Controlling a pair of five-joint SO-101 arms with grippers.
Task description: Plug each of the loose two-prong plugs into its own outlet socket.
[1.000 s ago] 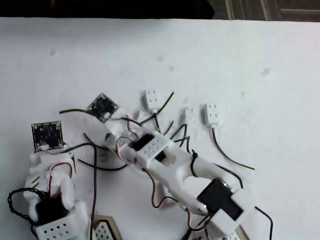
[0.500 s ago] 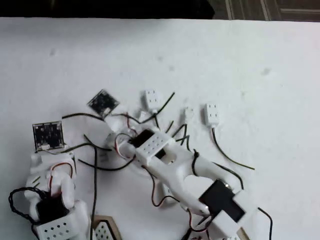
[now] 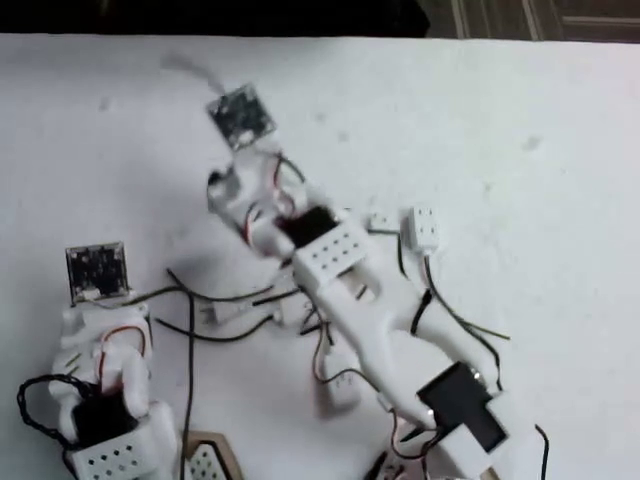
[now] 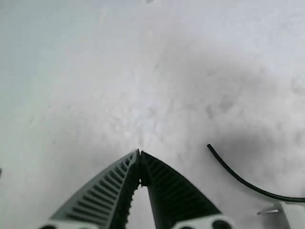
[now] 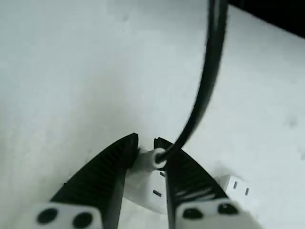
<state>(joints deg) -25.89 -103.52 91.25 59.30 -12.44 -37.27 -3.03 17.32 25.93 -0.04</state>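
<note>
Slot marks are the only markings I can pick out: two of them on a small white socket (image 5: 236,187) lying just beside my right gripper (image 5: 145,139). Any finer print is too small for me to read. From above, the right arm (image 3: 360,300) stretches toward 11 o'clock, and white table (image 3: 520,120) runs on from there to the far edge at 12. An outlet socket (image 3: 424,228) lies at 2 o'clock from the table's middle, with a small plug (image 3: 380,222) just beside it. The right gripper's fingers are nearly closed, pinching a white corded block (image 5: 143,191) at its collar, with a black cord (image 5: 209,71) rising from it. Plug or socket, I cannot tell. My left gripper (image 4: 139,153), down at 8 o'clock, has its tips pressed together over the table, with a black cable (image 4: 238,180) and a loose plug (image 4: 286,215) near.
</note>
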